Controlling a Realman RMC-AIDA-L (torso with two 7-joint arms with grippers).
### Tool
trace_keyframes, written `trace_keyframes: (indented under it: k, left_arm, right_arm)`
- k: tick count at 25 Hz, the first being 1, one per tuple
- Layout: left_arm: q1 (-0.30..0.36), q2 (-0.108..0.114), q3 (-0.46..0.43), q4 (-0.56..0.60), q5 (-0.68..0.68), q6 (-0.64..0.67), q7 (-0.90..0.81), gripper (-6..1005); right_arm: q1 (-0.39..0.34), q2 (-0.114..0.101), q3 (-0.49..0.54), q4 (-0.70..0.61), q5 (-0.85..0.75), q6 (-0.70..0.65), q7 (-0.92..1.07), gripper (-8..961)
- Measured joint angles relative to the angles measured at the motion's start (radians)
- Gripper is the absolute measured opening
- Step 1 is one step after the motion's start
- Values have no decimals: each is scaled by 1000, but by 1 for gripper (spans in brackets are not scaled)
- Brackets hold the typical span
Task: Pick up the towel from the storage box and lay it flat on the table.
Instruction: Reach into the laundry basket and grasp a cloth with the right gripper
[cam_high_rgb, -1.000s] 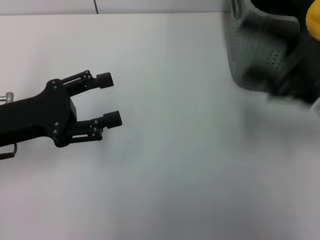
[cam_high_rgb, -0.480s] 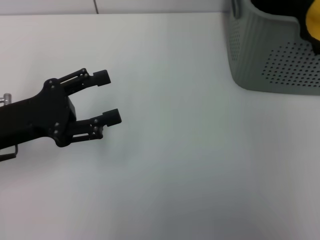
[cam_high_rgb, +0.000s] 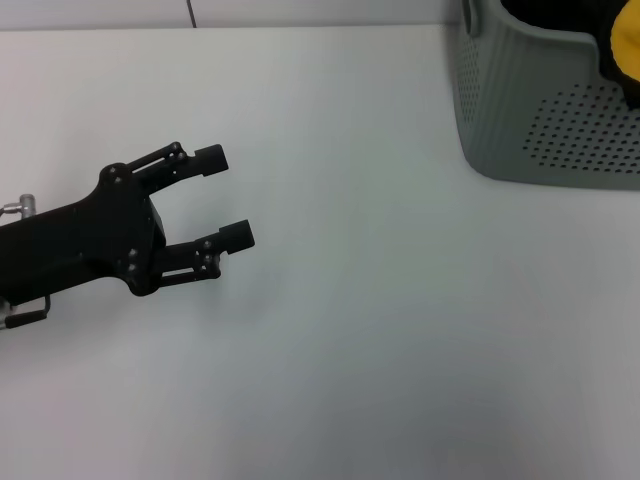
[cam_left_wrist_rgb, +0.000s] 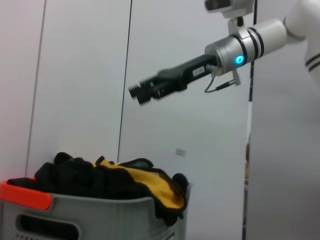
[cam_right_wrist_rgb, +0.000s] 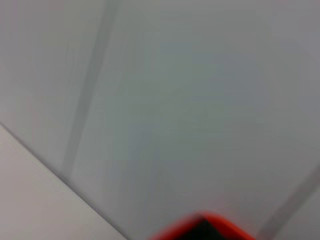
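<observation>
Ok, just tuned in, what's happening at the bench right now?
The towel is still bunched in the storage box at the table's far right. The left gripper hovers open over bare tabletop, well short of the box. The right gripper is raised in the air above the box, holding nothing. Nothing has been picked up yet.

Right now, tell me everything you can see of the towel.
The towel is still in the storage box, bunched up rather than flat. It looks like soft yellow cloth with a black border, heaped among dark fabric, one fold spilling over the box's rim. The head view shows only a yellow patch at the right edge. Neither gripper touches it.
</observation>
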Motion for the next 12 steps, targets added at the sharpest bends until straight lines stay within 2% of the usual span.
trace_keyframes:
  k: [3,5,8,12]
  left_arm:
    - [-2,1,0,3,1,-11,1,855]
    - [-5,3,0,3,1,-19,1,855]
    - [-6,3,0,5,2,-41,3,854]
    - [-4,2,2,1,3,-69,17,853]
  right_arm:
    - [72,24,-11,-18,-296,-125,87,634]
    - [91,38,-14,-16,-393,-167,101,633]
    - [85,60,-30,2,-479,-193,121,633]
    - [54,78,-38,60,-490,-192,136,631]
